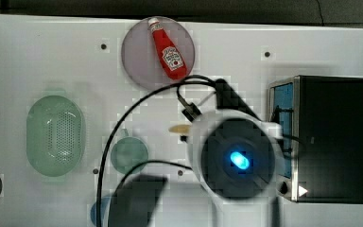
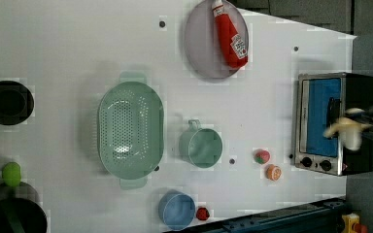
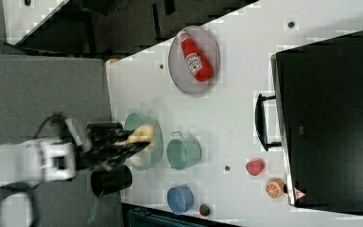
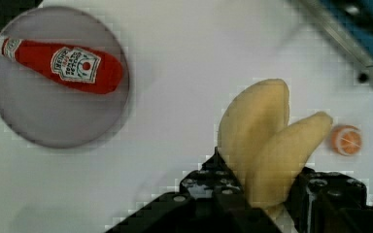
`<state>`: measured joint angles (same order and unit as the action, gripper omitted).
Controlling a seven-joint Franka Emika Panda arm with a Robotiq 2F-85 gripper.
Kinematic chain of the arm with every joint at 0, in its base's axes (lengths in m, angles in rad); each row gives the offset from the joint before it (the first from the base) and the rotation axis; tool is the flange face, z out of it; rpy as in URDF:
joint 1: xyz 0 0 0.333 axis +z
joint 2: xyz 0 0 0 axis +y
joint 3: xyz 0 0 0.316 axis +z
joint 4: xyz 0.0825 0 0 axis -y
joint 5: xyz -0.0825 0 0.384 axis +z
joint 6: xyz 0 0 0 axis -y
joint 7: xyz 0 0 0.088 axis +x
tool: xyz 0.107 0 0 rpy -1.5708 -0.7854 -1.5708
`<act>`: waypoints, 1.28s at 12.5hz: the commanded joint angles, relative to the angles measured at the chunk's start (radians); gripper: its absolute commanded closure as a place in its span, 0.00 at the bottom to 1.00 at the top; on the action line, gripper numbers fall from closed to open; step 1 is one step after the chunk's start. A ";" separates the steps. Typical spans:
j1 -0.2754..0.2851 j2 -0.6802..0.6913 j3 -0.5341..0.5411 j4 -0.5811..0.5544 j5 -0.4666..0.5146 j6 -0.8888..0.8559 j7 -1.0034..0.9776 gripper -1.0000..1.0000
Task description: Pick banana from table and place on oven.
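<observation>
Gripper (image 4: 262,194) fingers clamped partway closed on the banana (image 4: 272,145), held above the table (image 4: 184,73), at right edge of the left view before the oven (image 2: 357,92). Banana base hidden between the fingers; in the top view the arm covers most of it.

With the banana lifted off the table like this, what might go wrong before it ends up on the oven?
1. The end effector pinches only the base of the banana; most of it sticks out, so it may twist or slip.
2. The banana hangs near the oven door handle in the left view, so it may clip the front.
3. Released near the edge, it could fall off the black top.
</observation>
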<state>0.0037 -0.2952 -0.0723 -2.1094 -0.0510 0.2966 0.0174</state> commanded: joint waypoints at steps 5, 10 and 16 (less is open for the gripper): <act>-0.058 0.129 -0.242 0.152 -0.012 -0.079 -0.211 0.71; -0.064 0.311 -0.468 0.159 -0.022 0.193 -0.625 0.71; -0.075 0.492 -0.544 0.216 0.010 0.268 -0.857 0.57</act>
<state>-0.1132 0.2428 -0.6279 -1.9492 -0.0485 0.5601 -0.7432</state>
